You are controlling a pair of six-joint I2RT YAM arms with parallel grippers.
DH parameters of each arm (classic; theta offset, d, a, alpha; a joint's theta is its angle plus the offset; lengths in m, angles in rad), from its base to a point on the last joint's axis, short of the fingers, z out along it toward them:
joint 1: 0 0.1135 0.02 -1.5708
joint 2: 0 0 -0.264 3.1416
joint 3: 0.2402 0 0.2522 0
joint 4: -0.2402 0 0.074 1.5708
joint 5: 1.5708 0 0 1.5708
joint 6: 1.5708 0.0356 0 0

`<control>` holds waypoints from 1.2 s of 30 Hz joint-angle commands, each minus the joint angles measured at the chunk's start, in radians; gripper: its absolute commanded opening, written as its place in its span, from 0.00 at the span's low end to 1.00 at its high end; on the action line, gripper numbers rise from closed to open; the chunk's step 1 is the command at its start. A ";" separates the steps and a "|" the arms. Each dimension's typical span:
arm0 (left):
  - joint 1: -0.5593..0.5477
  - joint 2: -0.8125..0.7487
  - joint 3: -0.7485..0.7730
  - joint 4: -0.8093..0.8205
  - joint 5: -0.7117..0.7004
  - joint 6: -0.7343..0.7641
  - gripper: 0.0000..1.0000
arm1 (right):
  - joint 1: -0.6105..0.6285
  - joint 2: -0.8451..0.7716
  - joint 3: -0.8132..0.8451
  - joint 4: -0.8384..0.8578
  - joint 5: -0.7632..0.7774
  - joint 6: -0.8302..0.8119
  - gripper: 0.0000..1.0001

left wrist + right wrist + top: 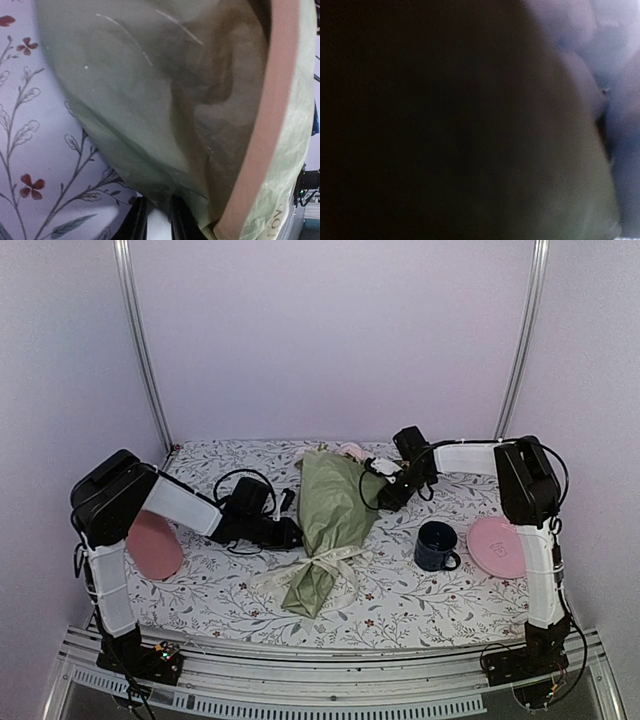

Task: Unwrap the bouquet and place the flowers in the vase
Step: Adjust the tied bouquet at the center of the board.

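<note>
At the left flank of the bouquet [330,512], the left gripper [293,533] lay low over the flowered tablecloth [400,605]. Its arm was folded sharply at the elbow and its forearm reached level toward the olive wrapper. Seen from the wrist, its fingers [136,220] stood close together with a fold of paper coming down to their tips; whether they pinched it I could not tell. The right gripper [384,490] met the wrapper's opposite, upper edge, its arm bent at the elbow and reaching level leftward. Its wrist view was dark and blurred, so I could not tell how its jaws stood. Between the two grippers the bouquet lay flat, its ribbon [322,565] tied, with pink flowers [350,450] peeping out just left of the right gripper. The vase [155,545] sat well to the left of the left gripper, beneath that arm's forearm.
</note>
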 commanded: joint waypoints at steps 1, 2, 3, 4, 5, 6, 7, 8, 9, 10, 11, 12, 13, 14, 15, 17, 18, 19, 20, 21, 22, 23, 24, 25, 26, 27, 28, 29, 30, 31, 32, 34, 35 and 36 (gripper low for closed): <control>-0.047 -0.041 -0.077 0.019 0.040 0.004 0.20 | 0.046 0.057 0.046 0.043 -0.001 -0.047 0.71; -0.054 -0.054 -0.088 0.027 0.046 0.002 0.20 | 0.054 0.060 0.051 0.051 -0.003 -0.052 0.71; -0.061 -0.062 -0.095 0.031 0.046 0.000 0.20 | 0.062 0.064 0.058 0.054 -0.009 -0.055 0.71; -0.068 -0.069 -0.101 0.030 0.047 0.001 0.20 | 0.075 0.066 0.067 0.053 -0.017 -0.062 0.71; -0.073 -0.075 -0.105 0.030 0.050 0.000 0.20 | 0.083 0.066 0.073 0.054 -0.025 -0.066 0.71; -0.078 -0.084 -0.112 0.028 0.050 -0.002 0.20 | 0.092 0.066 0.075 0.059 -0.027 -0.070 0.71; -0.084 -0.091 -0.120 0.028 0.045 -0.005 0.20 | 0.101 0.066 0.077 0.063 -0.031 -0.074 0.71; -0.087 -0.101 -0.130 0.028 0.039 -0.009 0.20 | 0.110 0.066 0.079 0.066 -0.035 -0.076 0.71; -0.088 -0.111 -0.143 0.030 0.031 -0.012 0.20 | 0.117 0.066 0.079 0.067 -0.038 -0.077 0.71; -0.090 -0.123 -0.155 0.032 0.023 -0.017 0.20 | 0.124 0.066 0.079 0.071 -0.039 -0.076 0.71; -0.090 -0.134 -0.170 0.037 0.016 -0.019 0.20 | 0.128 0.066 0.079 0.073 -0.041 -0.074 0.71; -0.089 -0.146 -0.183 0.041 0.005 -0.022 0.20 | 0.130 0.065 0.080 0.074 -0.043 -0.070 0.71; -0.089 -0.156 -0.195 0.043 -0.004 -0.024 0.20 | 0.131 0.064 0.084 0.074 -0.039 -0.063 0.71; -0.088 -0.165 -0.204 0.042 -0.012 -0.023 0.20 | 0.131 0.061 0.085 0.073 -0.030 -0.051 0.71; -0.088 -0.174 -0.208 0.038 -0.019 -0.024 0.20 | 0.131 0.054 0.083 0.070 -0.018 -0.047 0.71; -0.088 -0.196 -0.215 0.025 -0.031 -0.021 0.21 | 0.124 0.029 0.070 0.065 -0.005 -0.044 0.71; -0.089 -0.212 -0.218 0.020 -0.037 -0.020 0.21 | 0.120 0.013 0.061 0.059 -0.010 -0.040 0.72; -0.089 -0.231 -0.225 0.012 -0.042 -0.020 0.21 | 0.113 -0.008 0.054 0.050 -0.018 -0.035 0.72; -0.089 -0.250 -0.229 0.000 -0.048 -0.017 0.22 | 0.105 -0.032 0.050 0.041 -0.030 -0.029 0.73; -0.088 -0.273 -0.231 -0.017 -0.057 -0.016 0.24 | 0.100 -0.052 0.045 0.026 -0.038 -0.019 0.74; -0.088 -0.295 -0.236 -0.037 -0.068 -0.011 0.27 | 0.095 -0.079 0.038 0.015 -0.046 -0.013 0.76; -0.088 -0.320 -0.240 -0.055 -0.078 -0.007 0.29 | 0.091 -0.103 0.026 0.006 -0.049 -0.006 0.78; -0.089 -0.345 -0.247 -0.072 -0.087 -0.004 0.32 | 0.090 -0.135 0.011 0.002 -0.055 -0.001 0.80; -0.090 -0.374 -0.256 -0.087 -0.096 -0.001 0.36 | 0.089 -0.167 -0.009 0.000 -0.058 0.005 0.83; -0.090 -0.404 -0.265 -0.099 -0.104 0.002 0.40 | 0.088 -0.196 -0.030 -0.003 -0.066 0.010 0.88; -0.092 -0.434 -0.275 -0.110 -0.111 0.008 0.42 | 0.087 -0.229 -0.048 -0.009 -0.080 0.014 0.90; -0.095 -0.466 -0.285 -0.117 -0.116 0.016 0.44 | 0.084 -0.258 -0.069 -0.015 -0.103 0.021 0.91; -0.100 -0.495 -0.292 -0.121 -0.122 0.030 0.46 | 0.081 -0.292 -0.091 -0.018 -0.134 0.025 0.92; -0.109 -0.525 -0.296 -0.134 -0.133 0.049 0.48 | 0.078 -0.326 -0.117 -0.017 -0.161 0.031 0.92; -0.118 -0.553 -0.299 -0.146 -0.147 0.069 0.50 | 0.076 -0.355 -0.142 -0.018 -0.183 0.037 0.93; -0.128 -0.579 -0.298 -0.160 -0.167 0.091 0.53 | 0.073 -0.394 -0.164 -0.018 -0.207 0.051 0.94; -0.151 -0.629 -0.293 -0.182 -0.194 0.137 0.58 | 0.062 -0.456 -0.213 -0.018 -0.278 0.074 0.94; -0.164 -0.648 -0.287 -0.192 -0.208 0.166 0.61 | 0.052 -0.492 -0.252 -0.014 -0.323 0.084 0.94; -0.181 -0.667 -0.281 -0.199 -0.225 0.198 0.62 | 0.045 -0.532 -0.285 -0.008 -0.376 0.089 0.94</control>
